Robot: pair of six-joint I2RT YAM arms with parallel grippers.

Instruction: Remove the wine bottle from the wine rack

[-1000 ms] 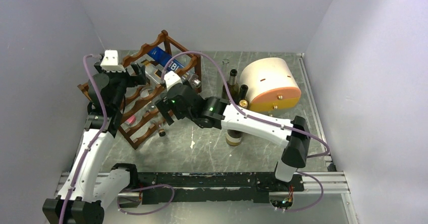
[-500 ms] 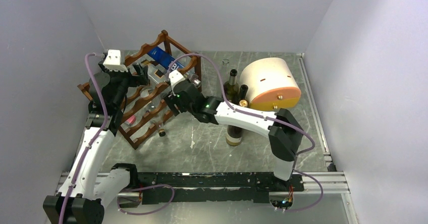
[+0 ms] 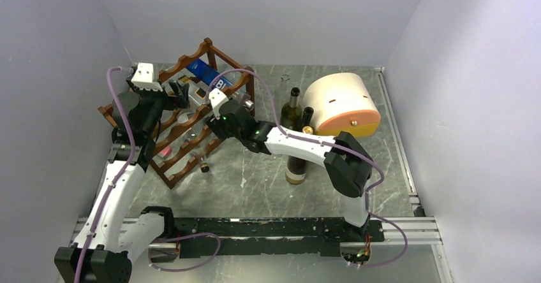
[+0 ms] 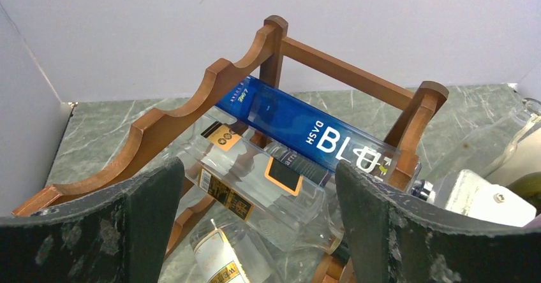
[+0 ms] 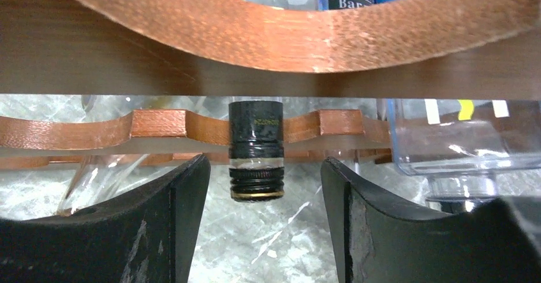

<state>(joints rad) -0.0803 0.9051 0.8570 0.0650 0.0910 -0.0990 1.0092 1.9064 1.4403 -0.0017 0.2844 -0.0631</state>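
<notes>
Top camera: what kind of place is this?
Probably a robot test booth, not a home. Plain walls box in a marble-look table, the left arm and right arm are bolted to a rail at its near edge, and a wine rack holds bottles.

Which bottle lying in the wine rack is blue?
The bottle with white lettering, resting under the wine rack's uppermost rails; the bottles beneath it are clear glass.
</notes>
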